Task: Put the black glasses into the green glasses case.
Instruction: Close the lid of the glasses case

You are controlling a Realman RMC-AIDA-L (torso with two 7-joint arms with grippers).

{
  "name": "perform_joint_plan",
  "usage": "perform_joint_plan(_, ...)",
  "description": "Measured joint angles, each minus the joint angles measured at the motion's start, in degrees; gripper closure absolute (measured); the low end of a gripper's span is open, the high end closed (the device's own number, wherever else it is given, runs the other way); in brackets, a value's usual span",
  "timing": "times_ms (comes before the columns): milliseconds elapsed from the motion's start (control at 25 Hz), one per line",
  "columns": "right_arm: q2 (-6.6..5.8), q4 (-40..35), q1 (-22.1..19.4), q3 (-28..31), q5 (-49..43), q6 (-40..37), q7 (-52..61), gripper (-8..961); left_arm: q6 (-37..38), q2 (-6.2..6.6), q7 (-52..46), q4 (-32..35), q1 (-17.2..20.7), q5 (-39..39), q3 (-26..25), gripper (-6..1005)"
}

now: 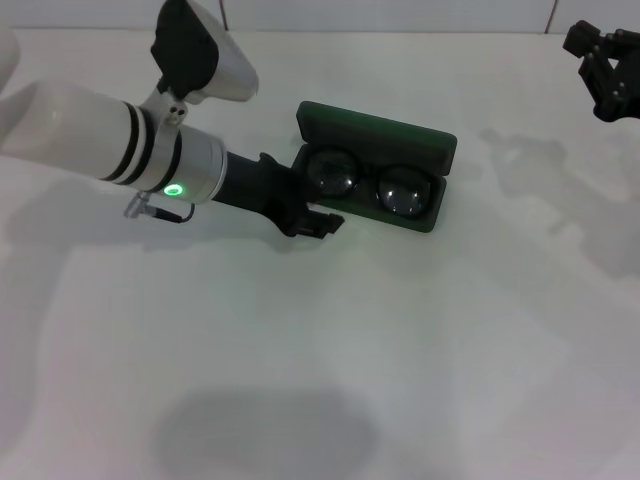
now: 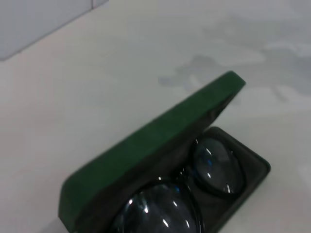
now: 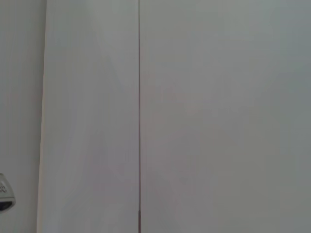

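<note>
The green glasses case [image 1: 385,134] lies open at the table's middle back, its lid standing up behind. The black glasses [image 1: 402,190] lie inside it, folded, lenses up. In the left wrist view the case lid [image 2: 160,141] leans over the glasses [image 2: 214,167] in the tray below. My left gripper [image 1: 318,202] is at the case's left end, low over the table, open and holding nothing, with one fingertip [image 1: 330,222] just in front of the case's near corner. My right gripper [image 1: 605,72] hangs parked at the far right, well away from the case.
A white table [image 1: 400,340] spreads all round the case. My left arm's white forearm [image 1: 90,135] crosses the left back part of the table. The right wrist view shows only a pale wall panel [image 3: 194,116] with a vertical seam.
</note>
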Motion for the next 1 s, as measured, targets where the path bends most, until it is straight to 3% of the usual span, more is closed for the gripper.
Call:
perform_joint_plan(280,0.0,-0.01,-0.26,0.0,0.0,0.0,0.0,928,-0.18,0.15,0.18,0.19,0.16,-0.43,-2.13,444)
perform_joint_plan(1000,0.09,0.0,-0.4,-0.46,0.0,-0.01,0.0,927,1.46,0.27,0.05,0.32,0.92,0.86,-1.54,445)
